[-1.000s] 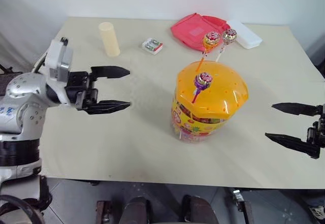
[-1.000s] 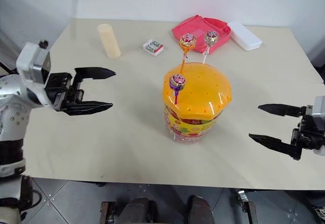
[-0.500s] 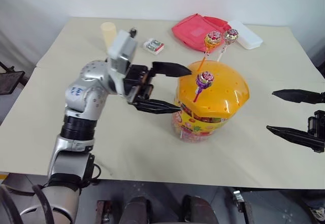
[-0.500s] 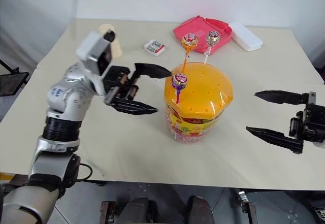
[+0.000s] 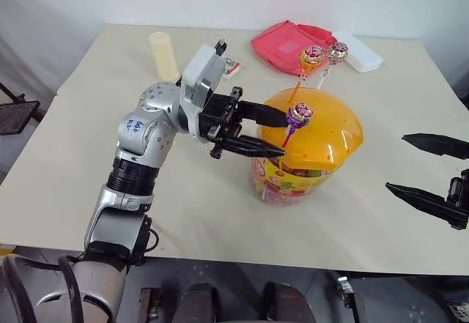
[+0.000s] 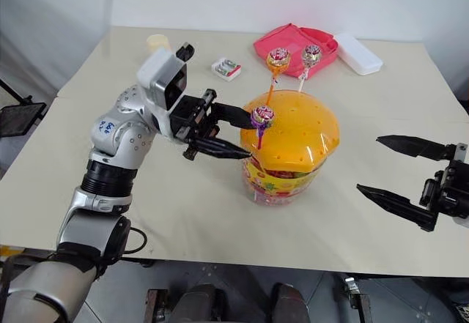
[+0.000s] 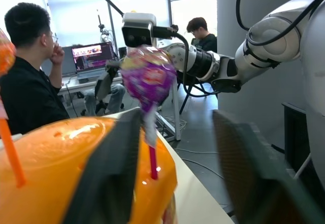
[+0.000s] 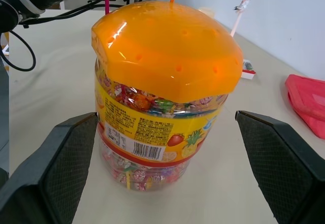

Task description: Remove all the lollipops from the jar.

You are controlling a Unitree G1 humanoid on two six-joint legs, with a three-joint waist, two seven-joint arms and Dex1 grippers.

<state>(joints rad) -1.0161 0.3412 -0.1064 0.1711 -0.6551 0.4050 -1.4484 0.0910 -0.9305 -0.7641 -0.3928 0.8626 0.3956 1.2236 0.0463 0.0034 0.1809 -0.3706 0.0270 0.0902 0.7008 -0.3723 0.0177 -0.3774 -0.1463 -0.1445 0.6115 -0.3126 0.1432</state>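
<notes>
The jar [image 5: 308,163] is a clear tub with a domed orange lid, standing mid-table. Three lollipops stick up from the lid's holes: a purple one [image 5: 300,113] on a pink stick at the near left, an orange-yellow one [image 5: 312,53] and a pink-white one [image 5: 338,49] at the back. My left gripper [image 5: 284,137] reaches in level from the left, its fingers either side of the purple lollipop's stick [image 7: 153,162], still apart, with the stick close to one finger [image 7: 112,173]. My right gripper [image 5: 432,171] hangs open to the right of the jar, apart from it.
A pale yellow cylinder [image 5: 163,56] stands at the back left. A small packet [image 6: 227,67], a pink pouch [image 5: 282,41] and a white box [image 5: 363,53] lie along the far edge. People sit at desks behind the jar in the left wrist view.
My left gripper swung right from open table to the jar, and its fingers narrowed around the purple lollipop's stick. The right gripper stayed about where it was.
</notes>
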